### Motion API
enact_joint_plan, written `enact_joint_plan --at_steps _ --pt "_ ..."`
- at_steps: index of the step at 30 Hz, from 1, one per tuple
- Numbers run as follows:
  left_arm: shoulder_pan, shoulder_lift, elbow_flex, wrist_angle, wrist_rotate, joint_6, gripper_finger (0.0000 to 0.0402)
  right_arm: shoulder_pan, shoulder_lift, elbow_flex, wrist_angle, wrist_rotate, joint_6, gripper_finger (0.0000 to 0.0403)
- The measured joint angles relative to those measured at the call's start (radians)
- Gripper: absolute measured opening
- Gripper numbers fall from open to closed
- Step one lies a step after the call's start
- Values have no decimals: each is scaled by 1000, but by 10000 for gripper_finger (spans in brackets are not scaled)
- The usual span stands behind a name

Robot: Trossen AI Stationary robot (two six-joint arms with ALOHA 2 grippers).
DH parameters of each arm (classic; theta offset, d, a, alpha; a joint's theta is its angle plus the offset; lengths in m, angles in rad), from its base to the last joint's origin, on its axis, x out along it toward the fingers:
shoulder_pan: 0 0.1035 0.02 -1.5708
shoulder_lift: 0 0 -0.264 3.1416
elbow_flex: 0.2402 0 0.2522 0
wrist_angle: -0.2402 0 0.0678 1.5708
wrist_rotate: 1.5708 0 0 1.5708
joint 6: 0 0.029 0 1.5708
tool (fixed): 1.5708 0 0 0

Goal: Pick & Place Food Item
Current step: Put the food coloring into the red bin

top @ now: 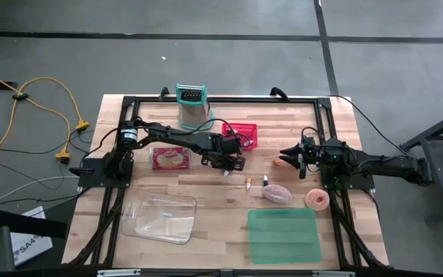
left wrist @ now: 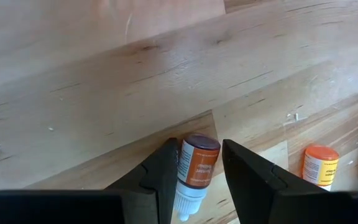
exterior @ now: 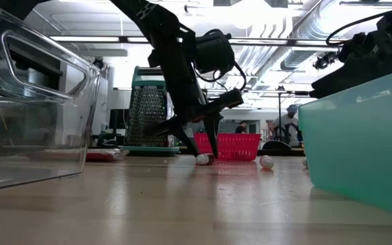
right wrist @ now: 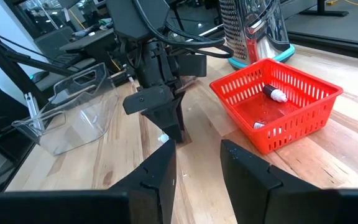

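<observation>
White-capped small dropper bottle [left wrist: 194,173] lies on the wooden table [top: 206,192], squeezed between the 2 fingers of the left gripper [left wrist: 196,168], near the red plastic basket [top: 244,135]. The right gripper [right wrist: 197,163] waits beside it, fingers apart, holding nothing.

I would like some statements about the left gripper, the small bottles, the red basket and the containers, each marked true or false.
1. The left gripper has a brown-labelled bottle between its fingers. True.
2. The red basket is empty. False: a small bottle lies in it.
3. A bottle with an orange cap lies on the table nearby. True.
4. The metal grater lies on its side. False: it stands upright.
5. The right gripper holds a bottle. False: nothing is between its fingers.
</observation>
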Motion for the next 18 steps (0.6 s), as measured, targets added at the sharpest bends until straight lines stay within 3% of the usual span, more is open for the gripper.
enact_joint_plan --at_steps 11,18 --pt "0 1 0 -24 -1 22 72 0 0 0 -1 0 0 114" --pt "-3 2 -1 -28 -1 38 75 0 0 0 -1 0 0 114"
